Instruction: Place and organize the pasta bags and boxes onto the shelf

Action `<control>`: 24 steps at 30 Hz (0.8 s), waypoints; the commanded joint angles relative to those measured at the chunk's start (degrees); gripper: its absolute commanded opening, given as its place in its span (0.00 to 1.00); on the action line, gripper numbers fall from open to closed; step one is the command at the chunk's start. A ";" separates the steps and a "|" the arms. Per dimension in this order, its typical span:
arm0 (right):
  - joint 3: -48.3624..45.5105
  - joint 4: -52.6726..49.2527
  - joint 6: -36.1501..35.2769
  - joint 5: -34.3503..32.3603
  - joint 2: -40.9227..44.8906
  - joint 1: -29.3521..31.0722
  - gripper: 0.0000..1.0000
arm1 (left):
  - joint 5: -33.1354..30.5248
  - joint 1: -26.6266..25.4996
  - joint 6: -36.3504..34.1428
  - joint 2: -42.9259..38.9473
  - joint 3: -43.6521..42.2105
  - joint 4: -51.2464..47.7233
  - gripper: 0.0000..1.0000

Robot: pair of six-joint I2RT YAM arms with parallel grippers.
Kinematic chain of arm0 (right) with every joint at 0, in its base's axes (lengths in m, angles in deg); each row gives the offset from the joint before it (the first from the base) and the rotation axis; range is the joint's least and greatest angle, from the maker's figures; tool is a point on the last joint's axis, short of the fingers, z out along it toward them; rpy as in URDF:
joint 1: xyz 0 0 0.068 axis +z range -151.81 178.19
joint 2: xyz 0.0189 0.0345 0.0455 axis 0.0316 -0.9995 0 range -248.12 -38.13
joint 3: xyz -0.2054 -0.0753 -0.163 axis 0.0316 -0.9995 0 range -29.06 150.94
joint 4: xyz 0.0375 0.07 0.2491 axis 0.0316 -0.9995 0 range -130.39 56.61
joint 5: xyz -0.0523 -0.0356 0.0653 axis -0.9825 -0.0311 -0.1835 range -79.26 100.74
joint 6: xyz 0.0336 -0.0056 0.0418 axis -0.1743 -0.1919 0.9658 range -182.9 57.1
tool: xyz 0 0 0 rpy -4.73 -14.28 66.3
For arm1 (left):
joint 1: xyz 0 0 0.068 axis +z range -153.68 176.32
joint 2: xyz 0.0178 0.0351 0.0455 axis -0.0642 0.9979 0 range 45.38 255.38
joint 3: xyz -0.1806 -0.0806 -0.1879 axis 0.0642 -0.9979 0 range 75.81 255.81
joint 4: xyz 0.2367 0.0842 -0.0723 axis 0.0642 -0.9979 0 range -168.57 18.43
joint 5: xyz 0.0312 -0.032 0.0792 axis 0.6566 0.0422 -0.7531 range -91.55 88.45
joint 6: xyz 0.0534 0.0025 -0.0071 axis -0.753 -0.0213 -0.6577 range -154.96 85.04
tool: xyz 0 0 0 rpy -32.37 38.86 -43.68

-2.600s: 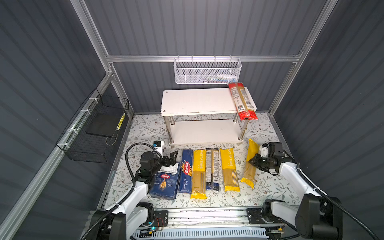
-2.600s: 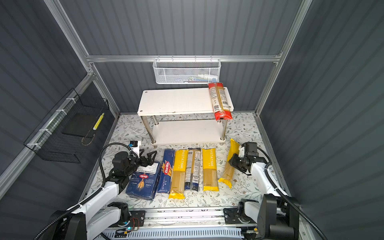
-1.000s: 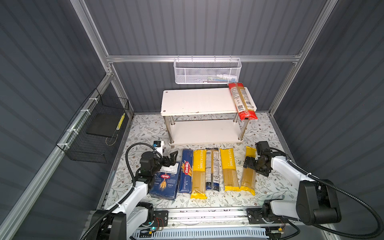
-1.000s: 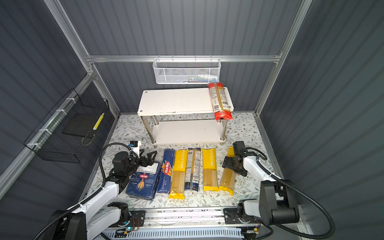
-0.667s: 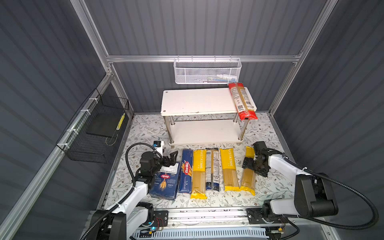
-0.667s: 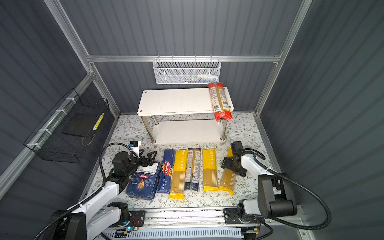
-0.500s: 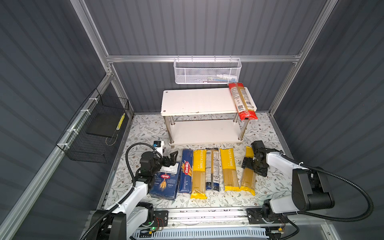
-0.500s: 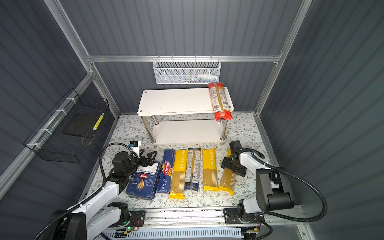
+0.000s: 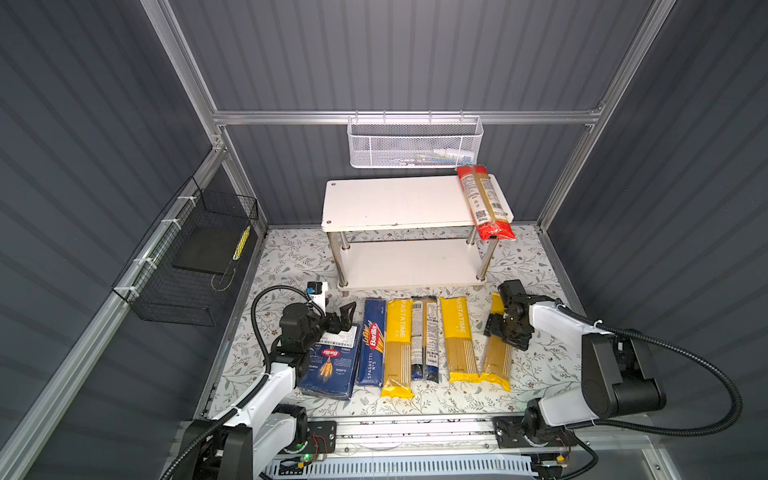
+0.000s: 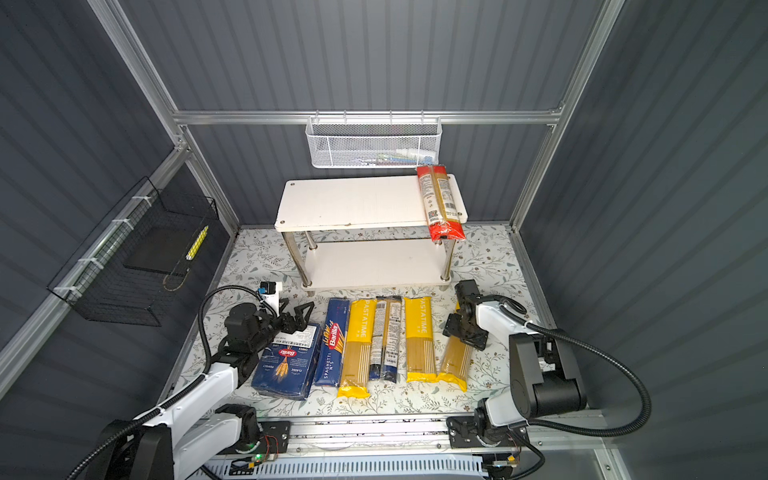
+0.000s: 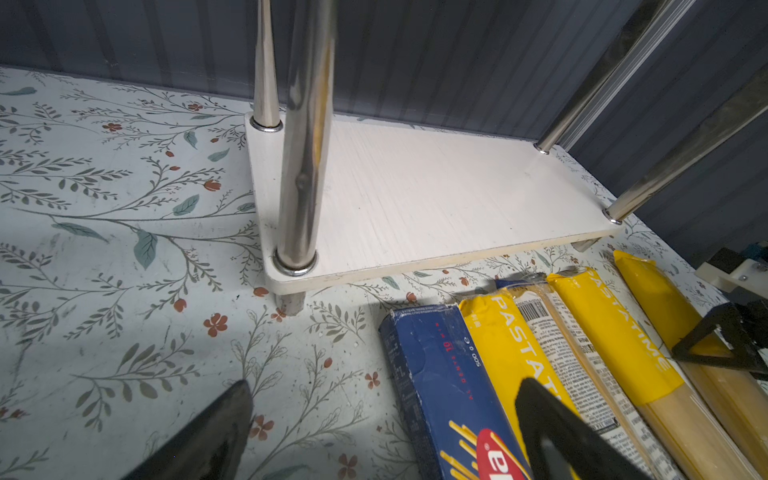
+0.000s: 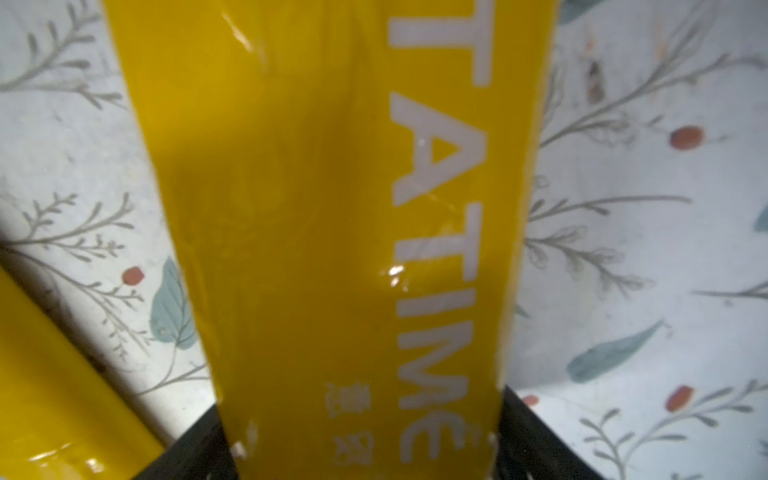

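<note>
yellow bag (image 9: 496, 357), long axis toward shelf (image 9: 395, 203)

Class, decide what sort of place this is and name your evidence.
Probably a robot test booth staged as a pantry: aluminium frame, a left arm and right arm, a shelf, pasta packs.

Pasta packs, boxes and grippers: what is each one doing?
right gripper, astride the rightmost PASTATIME pack; grip unclear.
left gripper, open, empty, over the wide Barilla box end.
red-ended spaghetti pack, lying on top of the shelf, overhanging its front.
wide Barilla box, lying flat.
Spaghetti n.5 box, lying flat.
navy-ended spaghetti pack, lying flat.
leftmost PASTATIME pack, lying flat.
middle PASTATIME pack, lying flat.
</note>
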 commanded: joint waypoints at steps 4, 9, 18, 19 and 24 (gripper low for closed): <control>-2.08 1.63 -0.13 2.86 0.42 0.16 0.64 | 0.84 -0.28 -0.69 -0.82 0.02 -0.06 1.00; -2.60 2.73 0.02 3.31 1.80 0.16 0.49 | 0.82 -0.26 -0.62 -0.52 0.15 0.00 0.99; -4.39 5.64 0.62 6.87 6.39 0.16 0.37 | 0.75 -0.26 -0.58 -0.26 0.37 -0.13 0.99; -4.51 5.79 0.80 7.03 6.83 0.16 0.35 | 0.74 -0.26 -0.61 -0.26 0.37 -0.21 1.00; -4.79 6.47 0.49 8.63 10.62 0.17 0.28 | 0.60 -0.27 -0.56 -0.42 0.29 -0.21 1.00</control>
